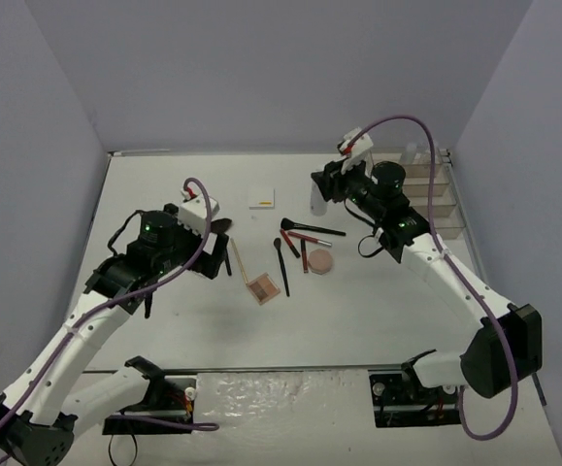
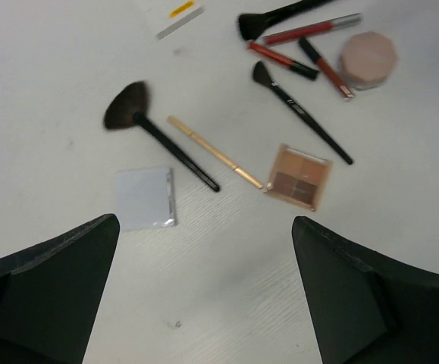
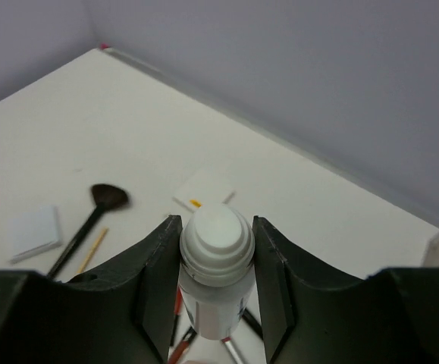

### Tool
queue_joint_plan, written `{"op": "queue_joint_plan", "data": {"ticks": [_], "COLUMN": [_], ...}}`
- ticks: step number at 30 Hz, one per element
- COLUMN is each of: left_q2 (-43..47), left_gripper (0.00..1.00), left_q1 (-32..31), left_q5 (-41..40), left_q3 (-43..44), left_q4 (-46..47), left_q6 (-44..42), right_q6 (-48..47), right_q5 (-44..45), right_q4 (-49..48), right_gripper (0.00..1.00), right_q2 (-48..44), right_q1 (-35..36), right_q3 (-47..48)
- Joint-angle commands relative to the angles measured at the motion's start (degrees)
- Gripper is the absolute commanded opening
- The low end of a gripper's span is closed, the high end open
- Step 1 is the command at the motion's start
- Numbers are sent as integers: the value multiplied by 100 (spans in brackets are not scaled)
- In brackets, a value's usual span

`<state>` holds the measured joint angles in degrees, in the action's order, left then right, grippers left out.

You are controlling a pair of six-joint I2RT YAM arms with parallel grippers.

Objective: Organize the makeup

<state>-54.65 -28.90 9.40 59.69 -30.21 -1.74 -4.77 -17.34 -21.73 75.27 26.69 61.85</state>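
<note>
White counter (image 1: 387, 311), we judge, carries nearly the whole job undone. Nearest us, our left claw (image 2: 205, 221) hangs wide open above a white pad (image 2: 145, 199), fan brush (image 2: 158, 136), tan pencil (image 2: 213, 152) and palette (image 2: 298, 176). Beyond lie the pink compact (image 2: 366, 59) and red pencils (image 2: 299, 32), unsorted. Farther, our right claw (image 3: 216, 226) grips a white-capped bottle (image 3: 215, 265), apart from the organizer (image 1: 434, 189), whose contents we cannot read.

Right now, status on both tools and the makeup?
Left tool open, empty, white pad just ahead. Right tool shut on white-capped bottle, upright. Brushes, pencils, palette loose on table.
</note>
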Motion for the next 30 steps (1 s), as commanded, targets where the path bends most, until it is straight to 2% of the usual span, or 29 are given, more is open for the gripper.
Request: {"op": "queue_joint_plan", "data": {"ticks": [1, 5, 9, 17, 30], "left_q2": [433, 916, 1331, 1563, 1441], "left_gripper": [97, 97, 97, 97, 97], "left_q1": [648, 1474, 1858, 1976, 2090], "left_q5": [-1395, -1654, -2132, -2338, -2219], "left_q3": [-303, -743, -906, -1029, -1021], "left_q4": [155, 208, 305, 323, 371], "left_q6": [915, 1215, 1326, 1238, 1225], "right_q6": [31, -124, -16, -75, -15], "right_q5": [575, 883, 1047, 1144, 930], "right_q4": [-1997, -2814, -3427, -3672, -3354], "right_gripper": [0, 0, 0, 0, 0], "right_q2": [405, 1139, 1904, 3474, 4677], "right_q1": [-1037, -1650, -2163, -2808, -2998], "right_q3": [99, 161, 683, 2074, 3790]}}
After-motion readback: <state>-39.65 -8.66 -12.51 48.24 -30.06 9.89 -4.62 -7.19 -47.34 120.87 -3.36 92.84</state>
